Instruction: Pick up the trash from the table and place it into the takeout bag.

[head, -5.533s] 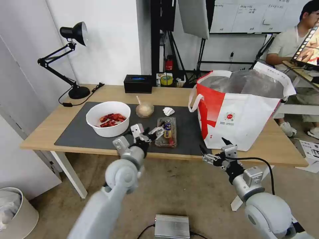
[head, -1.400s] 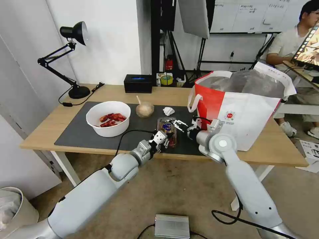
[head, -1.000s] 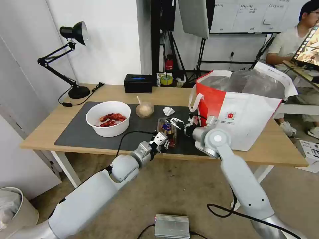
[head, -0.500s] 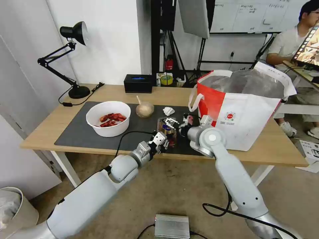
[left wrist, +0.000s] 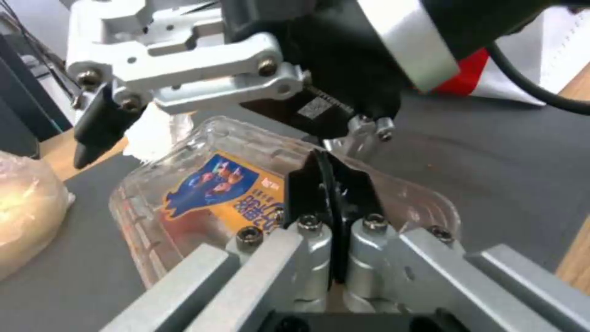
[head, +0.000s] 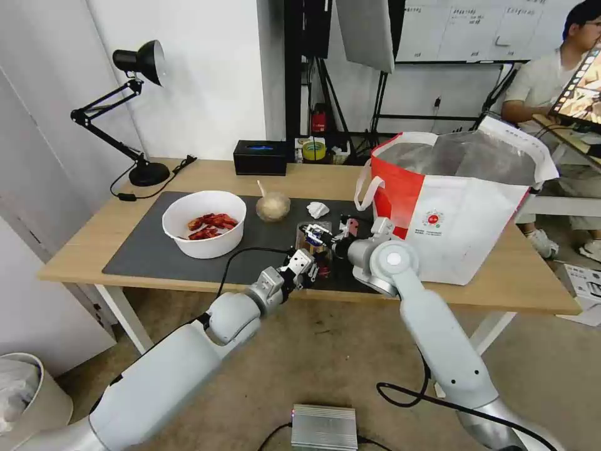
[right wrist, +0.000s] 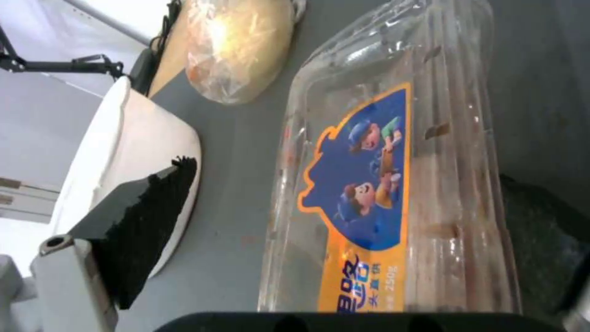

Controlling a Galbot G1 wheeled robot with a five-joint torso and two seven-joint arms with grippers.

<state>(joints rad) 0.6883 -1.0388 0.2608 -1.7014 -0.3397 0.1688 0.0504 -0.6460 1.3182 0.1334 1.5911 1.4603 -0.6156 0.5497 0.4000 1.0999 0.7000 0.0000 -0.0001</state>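
the clear hinged plastic tray lies flat on the dark grey mat, near the front edge of the tabletop, between the white bowl of crayfish shells and the takeout bag; its blue and orange label faces up. the left pincer sits at the tray's near end with its 2 fingers pressed together on the tray's rim, as the left wrist view shows. the right pincer is over the tray's far half, spread wide, with 1 black pad well clear of the plastic and holding nothing. judgement: the step in hand is securing the tray with both arms, the first of 4 items; nothing appears to be in the bag yet. the next move calls for the right pincer to close on the tray's side without crushing the thin lid, then a level lift over the bag's rim. the sauce cup and crumpled tissue rest untouched on the mat just behind the tray. a black desk lamp stands at the far left corner of the tabletop and a black box at the back edge. the bag stands open on the right, foil lining exposed. beyond are a white wall, tripods and a whiteboard.
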